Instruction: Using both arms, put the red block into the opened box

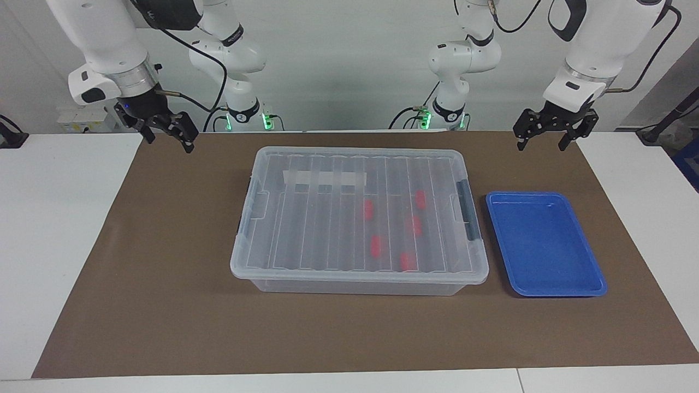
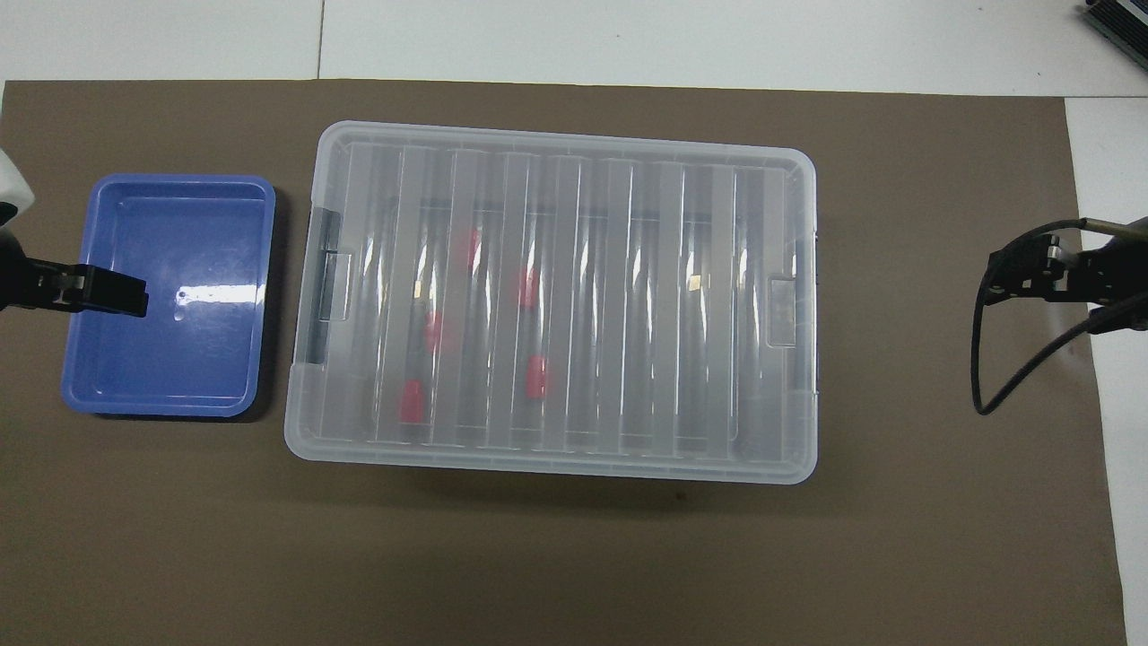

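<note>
**Box lidded, five red blocks inside, both arms empty**

While the lid (image 1: pixel 360 210) sits flat on the box (image 1: pixel 357 284), all five red blocks show through the ribbed clear plastic, in the half of the box toward the left arm's end. In the facing view they sit right of centre: red block (image 1: pixel 368 209) is nearest frame middle, the other red blocks (image 1: pixel 420 199) cluster around it down to the lower edge of the lid. In the overhead view the same group sits left of centre, e.g. (image 2: pixel 536 377). A white tape strip (image 1: pixel 325 178) shows through the lid, upper left part of the box in the facing view. Dark side latches (image 1: pixel 464 203) are down against the box ends.

The blue tray (image 1: pixel 546 284) lies beside the box, right of frame in the facing view, left in the overhead. It touches nothing.

The left gripper (image 1: pixel 551 139) hangs at upper right of the facing view, over the brown mat (image 1: pixel 164 305) near the desk (image 1: pixel 54 245) edge, above the tray's upper end. Fingers apart, holding nothing. In the overhead view one finger (image 2: pixel 112 294) overlaps the tray at far left.

The right gripper (image 1: pixel 166 134) hangs at upper left of the facing view, over the mat's corner, well apart from the box. Fingers spread, holding nothing. In the overhead view it sits at the right edge (image 2: pixel 1022 274) with a looping black cable (image 2: pixel 982 359).
</note>
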You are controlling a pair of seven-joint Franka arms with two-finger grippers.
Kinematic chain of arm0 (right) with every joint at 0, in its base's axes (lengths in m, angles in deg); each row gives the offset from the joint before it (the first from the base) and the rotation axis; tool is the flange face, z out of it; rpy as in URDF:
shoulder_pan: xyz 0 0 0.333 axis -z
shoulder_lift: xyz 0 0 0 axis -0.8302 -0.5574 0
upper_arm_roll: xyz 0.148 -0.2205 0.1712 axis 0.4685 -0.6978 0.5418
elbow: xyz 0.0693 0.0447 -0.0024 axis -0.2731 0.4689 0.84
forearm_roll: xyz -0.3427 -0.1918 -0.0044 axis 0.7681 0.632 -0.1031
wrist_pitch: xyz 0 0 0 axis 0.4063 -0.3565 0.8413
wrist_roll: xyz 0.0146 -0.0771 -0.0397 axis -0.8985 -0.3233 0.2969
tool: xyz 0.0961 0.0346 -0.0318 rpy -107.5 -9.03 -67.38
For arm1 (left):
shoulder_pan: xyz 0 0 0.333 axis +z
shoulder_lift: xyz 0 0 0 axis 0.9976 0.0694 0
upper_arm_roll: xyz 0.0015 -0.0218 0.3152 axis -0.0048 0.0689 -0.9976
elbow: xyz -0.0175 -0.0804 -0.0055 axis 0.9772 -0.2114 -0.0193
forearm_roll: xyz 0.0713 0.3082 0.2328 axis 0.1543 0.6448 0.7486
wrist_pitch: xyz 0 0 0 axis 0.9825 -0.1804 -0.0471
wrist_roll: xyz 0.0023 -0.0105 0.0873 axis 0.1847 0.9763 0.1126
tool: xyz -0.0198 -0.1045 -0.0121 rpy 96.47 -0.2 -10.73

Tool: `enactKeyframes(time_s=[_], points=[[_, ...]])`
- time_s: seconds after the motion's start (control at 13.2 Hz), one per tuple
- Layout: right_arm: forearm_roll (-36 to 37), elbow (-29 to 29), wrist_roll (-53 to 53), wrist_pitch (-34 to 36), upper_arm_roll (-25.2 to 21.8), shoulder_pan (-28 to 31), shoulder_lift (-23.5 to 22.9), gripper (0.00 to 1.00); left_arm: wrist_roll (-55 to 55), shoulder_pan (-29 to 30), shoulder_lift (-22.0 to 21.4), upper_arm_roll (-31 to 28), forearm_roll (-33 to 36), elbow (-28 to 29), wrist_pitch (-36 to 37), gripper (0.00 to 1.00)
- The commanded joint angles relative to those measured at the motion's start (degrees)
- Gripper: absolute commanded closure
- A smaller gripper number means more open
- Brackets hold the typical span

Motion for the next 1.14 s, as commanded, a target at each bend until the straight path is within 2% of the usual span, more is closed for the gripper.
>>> enactKeyframes(time_s=[0.0, 1.06], points=[[-0.4, -1.2, 1.8, 1.2, 0.3, 0.7, -0.6, 0.00, -0.1, 0.4, -0.8, 0.3, -3.2, 0.3, -0.8, 0.00], [-0.1, -0.3, 1.8, 0.8, 0.2, 0.7, -0.2, 0.00, -0.2, 0.8, -0.7, -0.5, -2.6, 0.4, -5.0, 0.00]])
